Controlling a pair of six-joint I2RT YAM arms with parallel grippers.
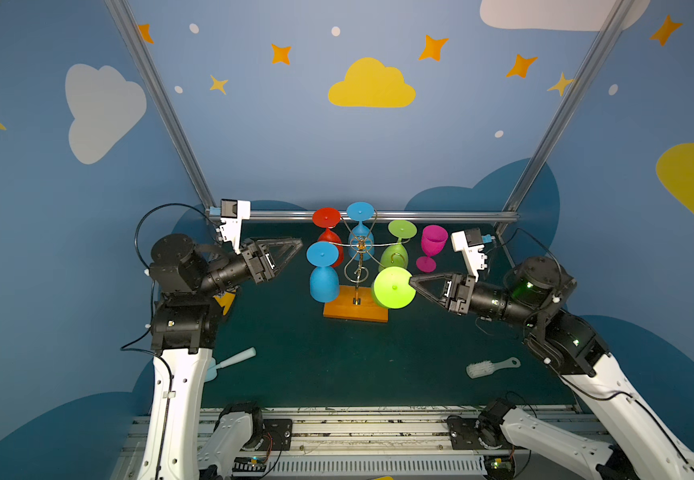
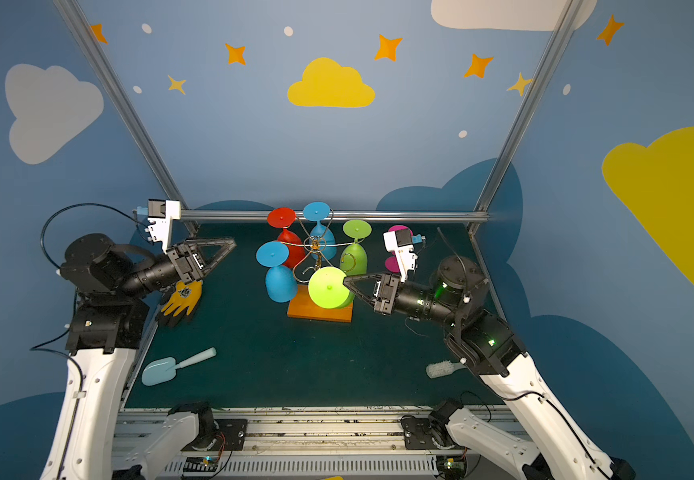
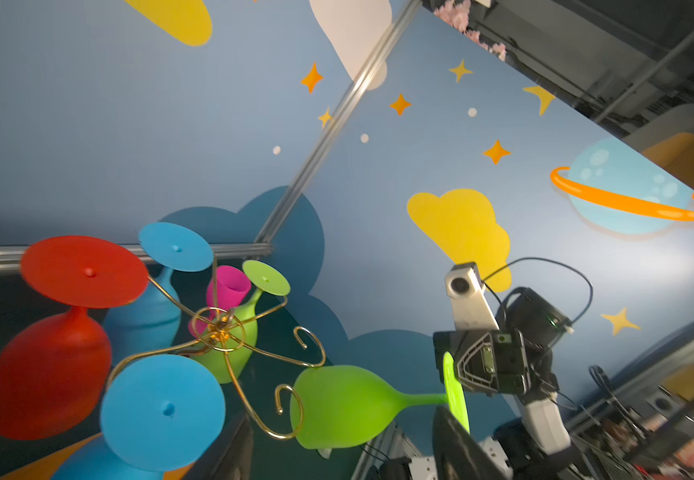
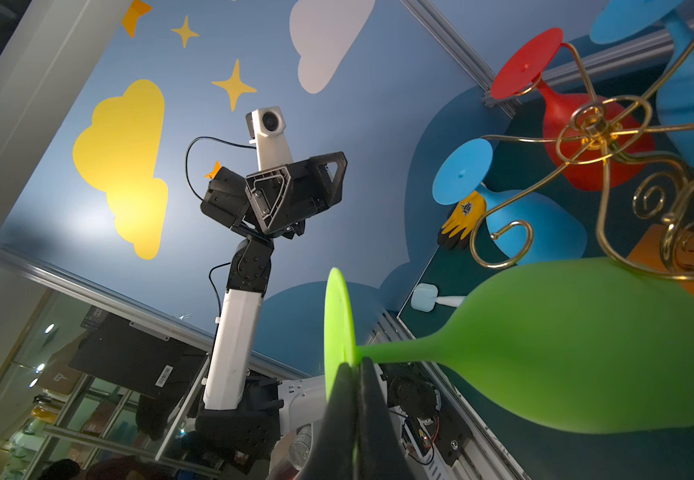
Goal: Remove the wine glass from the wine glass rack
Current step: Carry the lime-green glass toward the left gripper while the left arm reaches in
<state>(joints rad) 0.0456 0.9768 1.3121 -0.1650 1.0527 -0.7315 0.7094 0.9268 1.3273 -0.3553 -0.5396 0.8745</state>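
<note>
The right gripper [image 1: 412, 282] is clamping the flat round foot of the lime-green plastic wine glass [image 1: 393, 289], jaws pressed shut on the disc's edge. It is holding the glass in the air high above the orange wooden base [image 1: 355, 311] of the thin gold wire wine glass rack [image 1: 361, 246]. The glass is lying on its side, its long axis running from the foot at the fingertips, along the stem, to the bowl, which is pointing inward at the rack's post. In the right wrist view one curled arm is crossing the bowl's upper side, and I cannot tell whether wire and bowl are touching. The stem appears to be sitting outside every curl. So the coming move is probably hinging on drawing the glass back along that axis, toward the right arm and away from the wire. The left gripper [image 1: 297, 243] is hovering across the rack beside a hanging blue plastic glass [image 1: 323, 272], jaws parted and gripping nothing, so the right arm is plainly the nearer one. The dark green matte table [image 1: 337, 361] is offering bare room in front of the base. A magenta plastic goblet [image 1: 432, 245] is standing upright close behind the right gripper, and a white brush [image 1: 482, 368] is lying nearer the front.
</note>
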